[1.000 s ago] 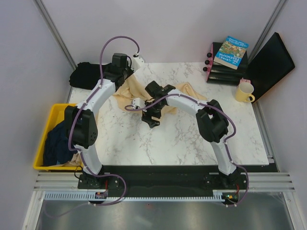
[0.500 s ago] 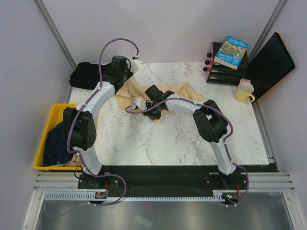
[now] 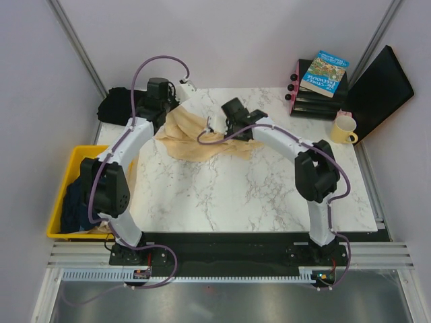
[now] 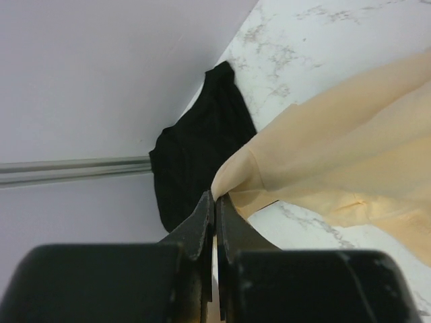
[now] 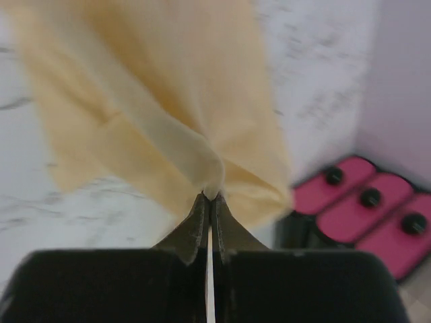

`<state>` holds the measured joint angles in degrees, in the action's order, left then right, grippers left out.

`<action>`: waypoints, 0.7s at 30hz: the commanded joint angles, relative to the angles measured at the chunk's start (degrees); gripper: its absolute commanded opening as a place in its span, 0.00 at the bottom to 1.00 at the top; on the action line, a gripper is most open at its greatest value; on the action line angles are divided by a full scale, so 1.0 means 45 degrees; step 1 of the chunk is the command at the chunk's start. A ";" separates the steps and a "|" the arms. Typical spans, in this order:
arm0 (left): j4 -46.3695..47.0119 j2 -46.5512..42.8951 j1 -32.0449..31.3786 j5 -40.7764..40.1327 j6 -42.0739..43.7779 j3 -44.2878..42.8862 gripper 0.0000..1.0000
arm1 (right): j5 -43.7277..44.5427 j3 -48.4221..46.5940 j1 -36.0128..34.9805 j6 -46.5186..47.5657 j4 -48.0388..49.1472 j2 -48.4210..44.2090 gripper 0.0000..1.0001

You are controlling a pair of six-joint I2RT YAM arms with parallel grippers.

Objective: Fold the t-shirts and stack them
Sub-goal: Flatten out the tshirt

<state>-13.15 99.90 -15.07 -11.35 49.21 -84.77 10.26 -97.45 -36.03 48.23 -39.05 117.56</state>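
Grip on both sides: the left gripper (image 4: 215,196) is closed tight on a fold at the edge of the large pale cream-yellow cloth t-shirt (image 3: 182,141), and the right gripper (image 5: 209,196) is pinched shut on another bunch of the same shirt. The two pinch points lie left to right along the far part of the white marble-patterned tabletop (image 3: 256,195). The left one is near the far-left corner and the right one near the far middle, with the cloth trailing towards the near side. Spreading it probably means pulling apart along that line. A black cloth t-shirt (image 4: 195,155) lies heaped just beyond the left gripper.
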 commanded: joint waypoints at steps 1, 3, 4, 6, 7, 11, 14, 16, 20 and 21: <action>0.0559 -0.0871 0.0458 0.0062 0.1271 -0.0809 0.02 | 0.3673 -0.3082 0.1501 0.1606 0.0705 -0.1319 0.00; 0.0461 -0.0852 0.0556 0.0198 0.1427 -0.1238 0.02 | 0.4376 -0.4003 0.2029 0.2035 0.1097 -0.1222 0.00; 0.0480 -0.0852 0.0556 0.0276 0.1505 -0.1453 0.02 | 0.4554 -0.4144 0.2146 0.2230 0.1563 -0.1202 0.00; 0.0635 -0.0755 0.0556 0.0413 0.1895 -0.1707 0.02 | 0.4886 -0.4049 0.2400 0.2930 0.2345 -0.1299 0.00; 0.0772 -0.0696 0.0575 0.0414 0.2032 -0.1979 0.02 | 0.5236 -0.3912 0.2440 0.3206 0.3413 -0.1338 0.00; 0.1981 -0.0247 0.0731 0.0375 0.3220 -0.2995 0.02 | 0.6194 -0.3267 0.2772 0.4651 0.6834 -0.1320 0.00; 0.3443 0.0182 0.0966 0.0414 0.4254 -0.4011 0.02 | 0.6606 -0.3694 0.3064 0.5434 0.8926 -0.0815 0.00; 0.4110 0.0455 0.1141 0.0589 0.4765 -0.5022 0.02 | 0.6742 -0.4766 0.3279 0.5843 0.9765 -0.0365 0.00; 0.4269 0.1042 0.1356 0.1173 0.5958 -0.6453 0.04 | 0.7036 -0.6837 0.3670 0.6372 1.0453 0.1023 0.00; 0.4095 0.1043 0.1376 0.1330 0.5920 -0.6551 0.02 | 0.6978 -0.7189 0.3710 0.6373 1.0493 0.1121 0.00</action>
<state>-1.39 104.18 -11.16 -5.39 68.20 -108.64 35.33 -122.39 -22.35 72.99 -0.56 120.36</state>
